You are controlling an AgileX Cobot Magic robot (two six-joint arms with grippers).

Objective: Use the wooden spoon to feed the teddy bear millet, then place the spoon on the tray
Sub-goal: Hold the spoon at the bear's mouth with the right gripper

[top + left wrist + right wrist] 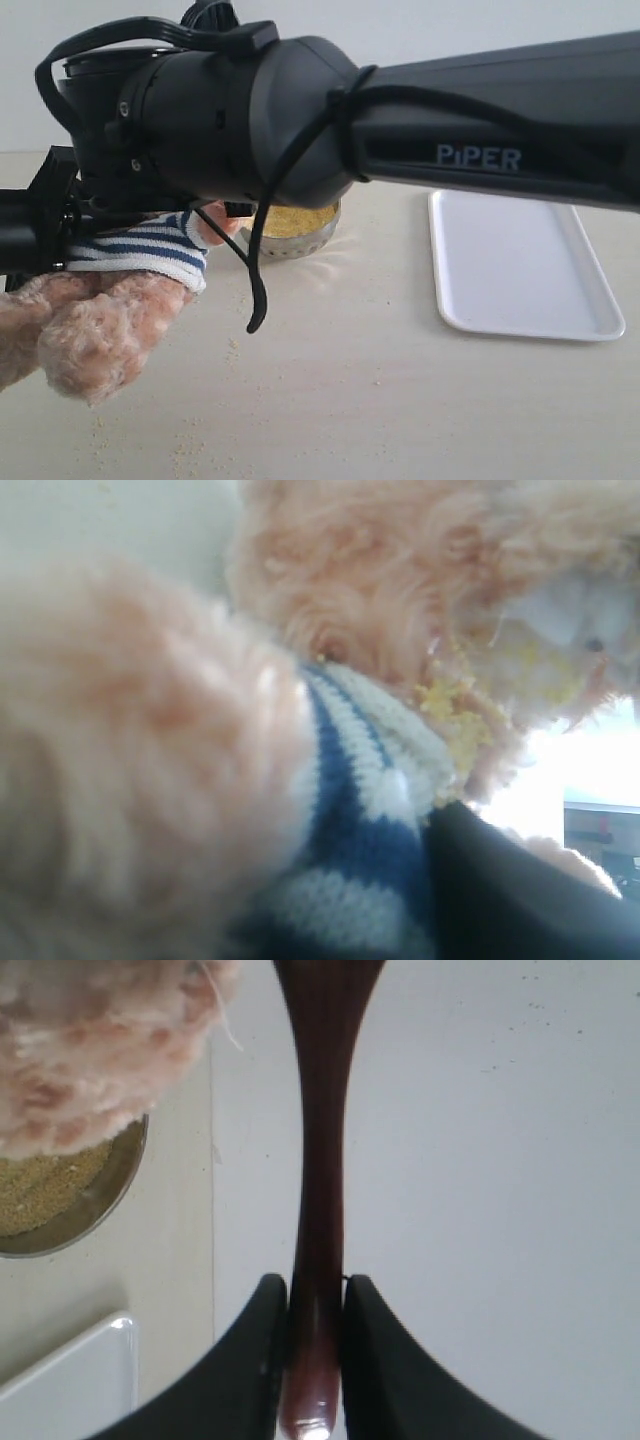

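Observation:
The teddy bear [140,250] hangs at the left above the table, striped shirt and furry legs showing. My left gripper [75,210] is shut on its body; in the left wrist view one black finger [520,890] presses the shirt [360,810]. Yellow millet grains [455,715] cling to the fur by its muzzle. My right gripper [315,1290] is shut on the wooden spoon [320,1110] by its handle; the spoon's bowl is out of frame, close to the bear's fur [90,1050]. The metal bowl of millet [295,225] stands behind the bear. The white tray [520,265] lies at the right.
The right arm [450,120] stretches across the top of the exterior view and hides its own gripper and the spoon there. Loose grains [185,455] are scattered on the pale table in front of the bear.

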